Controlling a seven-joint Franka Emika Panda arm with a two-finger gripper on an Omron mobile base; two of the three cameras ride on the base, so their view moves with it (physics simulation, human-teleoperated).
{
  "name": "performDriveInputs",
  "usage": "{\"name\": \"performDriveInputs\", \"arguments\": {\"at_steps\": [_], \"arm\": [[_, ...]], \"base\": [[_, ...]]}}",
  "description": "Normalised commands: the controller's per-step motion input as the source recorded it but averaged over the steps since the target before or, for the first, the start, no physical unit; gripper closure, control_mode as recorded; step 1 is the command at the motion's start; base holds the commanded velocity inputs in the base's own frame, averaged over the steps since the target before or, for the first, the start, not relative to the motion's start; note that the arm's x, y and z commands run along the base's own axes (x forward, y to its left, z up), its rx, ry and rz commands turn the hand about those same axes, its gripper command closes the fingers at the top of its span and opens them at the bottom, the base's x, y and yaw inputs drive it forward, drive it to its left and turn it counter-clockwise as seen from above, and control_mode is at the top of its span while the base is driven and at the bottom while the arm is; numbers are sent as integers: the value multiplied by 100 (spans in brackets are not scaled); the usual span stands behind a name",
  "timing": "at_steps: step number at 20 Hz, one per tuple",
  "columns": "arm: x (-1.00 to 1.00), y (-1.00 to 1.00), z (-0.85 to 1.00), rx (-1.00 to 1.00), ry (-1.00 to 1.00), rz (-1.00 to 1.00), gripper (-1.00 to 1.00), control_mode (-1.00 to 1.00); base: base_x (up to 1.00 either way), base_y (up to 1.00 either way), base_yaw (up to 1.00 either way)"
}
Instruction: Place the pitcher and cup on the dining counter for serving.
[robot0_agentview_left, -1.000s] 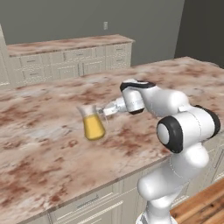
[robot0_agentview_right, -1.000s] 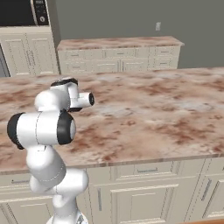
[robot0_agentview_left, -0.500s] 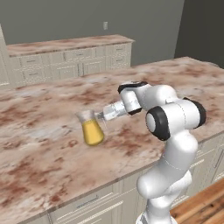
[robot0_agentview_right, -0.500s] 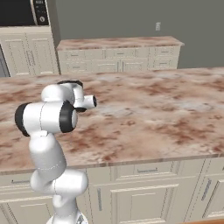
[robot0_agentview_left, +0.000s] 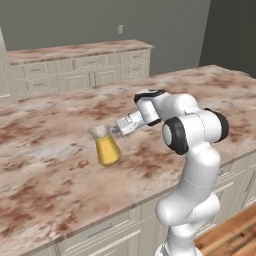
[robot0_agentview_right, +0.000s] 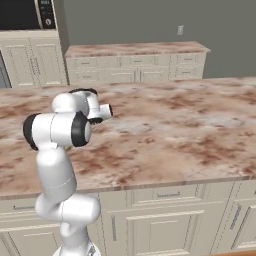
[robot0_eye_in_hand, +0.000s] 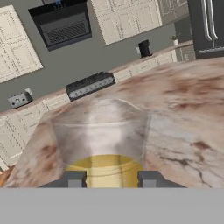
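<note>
The pitcher (robot0_agentview_left: 107, 146) was clear glass with a flared base, a narrower neck and a rim wider than the neck. Orange-yellow liquid filled its lower part. It was tilted over the dining worktop (robot0_agentview_left: 45, 165), a broad slab of reddish-brown and cream marbled stone over cream panelled cabinets, directly at the tip of the claw (robot0_agentview_left: 120, 128).

The white arm rose from in front of the worktop's near edge, bent at its dark elbow joint and reached out nearly level over the stone. The claw met the pitcher at its neck from the side. In the hand view the pitcher (robot0_eye_in_hand: 101, 140) sat right ahead of the claw (robot0_eye_in_hand: 109, 179), and the two dark fingertips (robot0_eye_in_hand: 72, 179) stood on either side of its yellow lower body, so the claw appeared closed around the glass. In the right base view the arm's own body hid the claw and the pitcher.

Beyond the claw, well apart from it, a second run of cream cabinets (robot0_agentview_left: 80, 72) with a marbled top stood against the grey wall. Past the pitcher in the hand view lay a toaster and a dark stove (robot0_eye_in_hand: 62, 24). Nothing stood on the stone close to the pitcher.
</note>
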Motion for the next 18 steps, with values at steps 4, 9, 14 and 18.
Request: {"name": "performDriveInputs", "arguments": {"at_steps": [4,9,14,18], "arm": [[-5,-24,0,0,0,0,-100,-100],[-41,-60,2,0,0,0,-100,-100],[-40,-75,0,0,-1,0,-100,-100],[-34,-73,0,-4,-2,0,-100,-100]], "base": [[0,0,0],[0,0,0],[0,0,0],[0,0,0]]}}
